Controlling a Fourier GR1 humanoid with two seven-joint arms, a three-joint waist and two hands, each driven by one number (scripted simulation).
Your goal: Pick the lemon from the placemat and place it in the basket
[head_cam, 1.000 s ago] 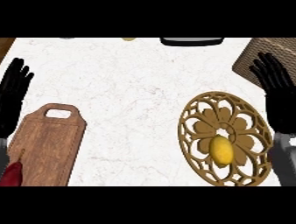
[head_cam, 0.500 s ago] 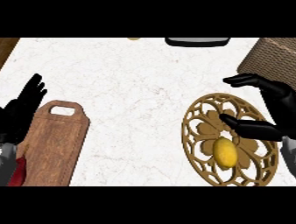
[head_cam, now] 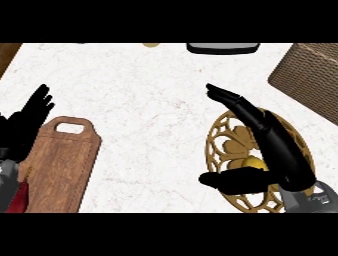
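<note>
A yellow lemon (head_cam: 255, 162) lies on the round golden openwork placemat (head_cam: 227, 142) at the lower right. Only a small part of the lemon shows. My right hand (head_cam: 279, 150) hovers over the placemat with its fingers straight and pointing up-left and its thumb spread below, the lemon sitting between thumb and palm. The brown woven basket (head_cam: 321, 82) stands at the right edge, beyond the placemat. Over the counter's left edge, my left hand (head_cam: 17, 127) stays open, fingers up.
A wooden cutting board (head_cam: 57, 167) with a handle hole lies at the lower left, a red object (head_cam: 18, 197) beside its near corner. A dark tray-like object (head_cam: 222, 48) sits at the far edge.
My right hand has swung left and down over the placemat, now covering most of the lemon. The left hand has shifted slightly. The view has moved a little.
</note>
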